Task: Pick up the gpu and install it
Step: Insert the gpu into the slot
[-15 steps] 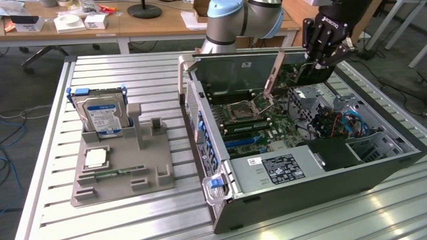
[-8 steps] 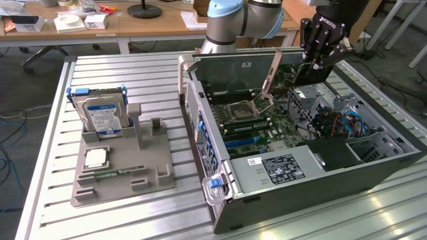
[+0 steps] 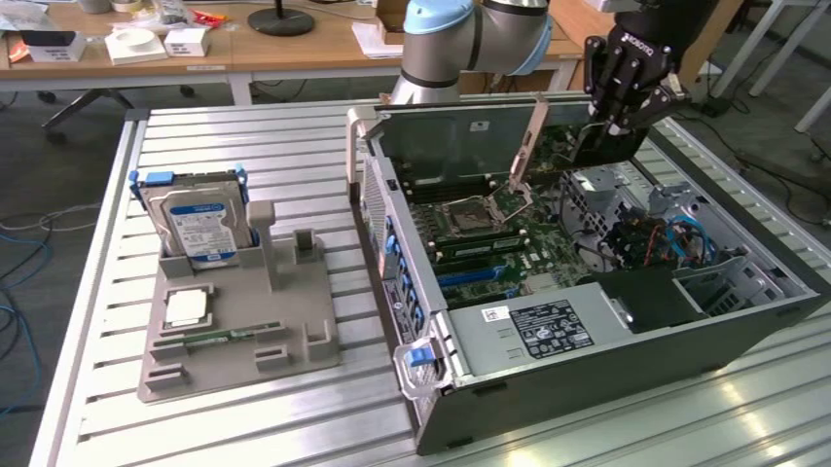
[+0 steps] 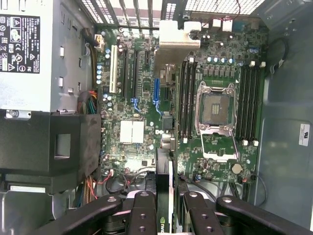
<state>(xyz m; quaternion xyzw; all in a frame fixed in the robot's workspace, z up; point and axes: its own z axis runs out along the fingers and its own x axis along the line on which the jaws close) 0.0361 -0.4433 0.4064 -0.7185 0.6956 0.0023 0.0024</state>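
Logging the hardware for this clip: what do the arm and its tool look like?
The arm has silver-grey tube sections with light blue joint caps. The tool is black, with white lettering on its body and jointed fingers studded with round pins.

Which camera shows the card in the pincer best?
The exterior view. There the card hangs from the pincer over the open computer, its dark flat face showing. The wrist view sees it edge-on, a thin strip between the pincer's fingers.
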